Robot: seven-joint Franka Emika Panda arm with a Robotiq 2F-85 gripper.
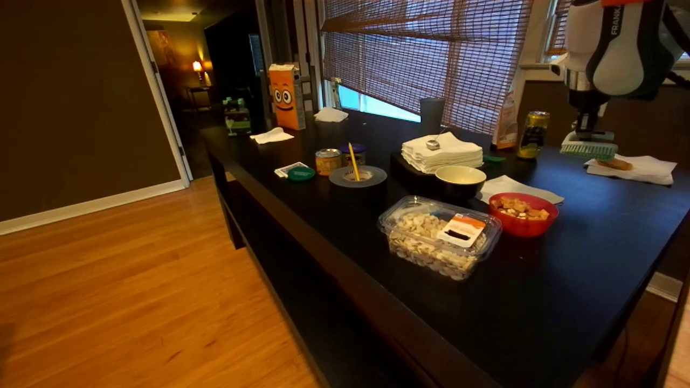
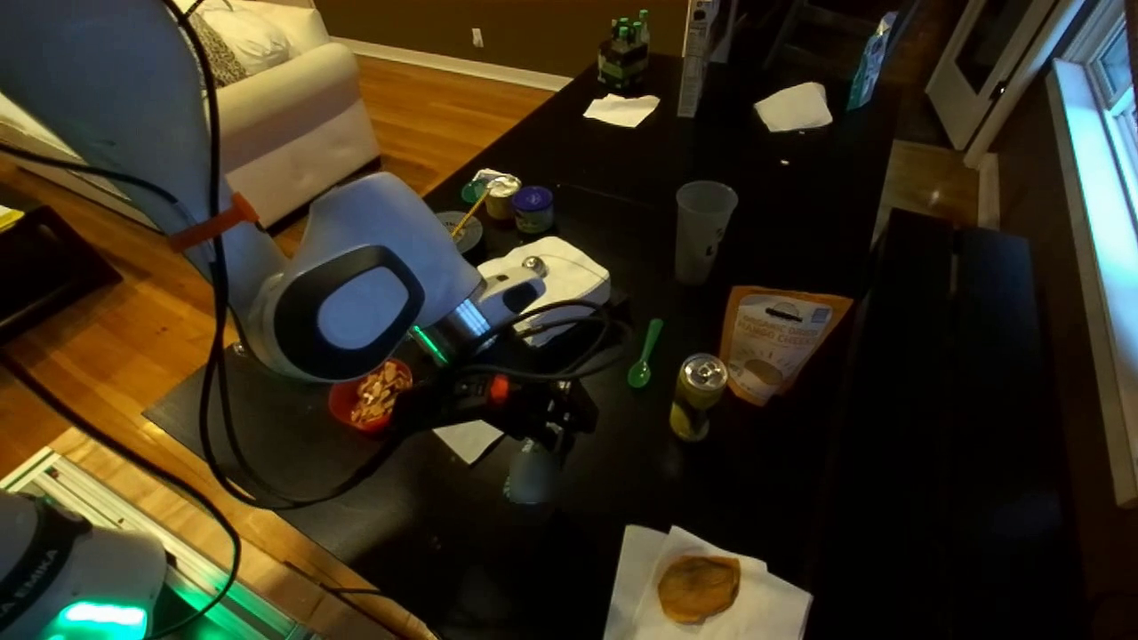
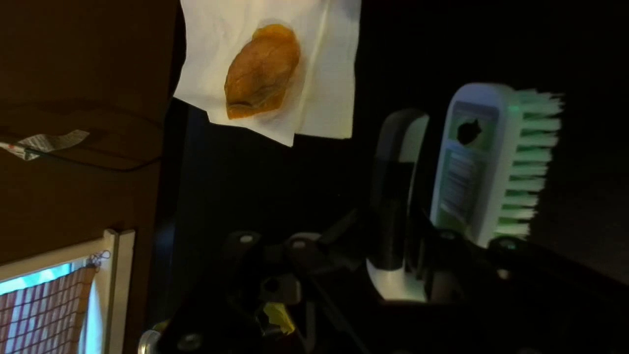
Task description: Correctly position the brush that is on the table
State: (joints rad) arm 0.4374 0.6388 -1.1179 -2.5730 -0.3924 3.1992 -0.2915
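The brush (image 1: 588, 146) has a white-green body and pale bristles, which face down in an exterior view. It appears raised above the dark table (image 1: 544, 302). My gripper (image 1: 585, 132) is shut on its dark-and-white handle. In the wrist view, the rounded end of the handle (image 3: 403, 135) sticks out past the gripper (image 3: 393, 241), and the labelled body of the brush (image 3: 467, 162) lies to the right of it. The fingertips are too dark there to make out clearly. Seen in an exterior view, the brush (image 2: 531, 473) is blurred below the gripper (image 2: 553, 431).
A flat tan food piece (image 2: 698, 588) lies on a napkin (image 2: 782, 613) near the brush. Around stand a can (image 2: 696, 400), an orange-white bag (image 2: 775, 342) and a red bowl (image 1: 531, 223). A clear container (image 1: 439, 237), a cream bowl (image 1: 461, 175) and a napkin stack (image 1: 442, 153) are farther off.
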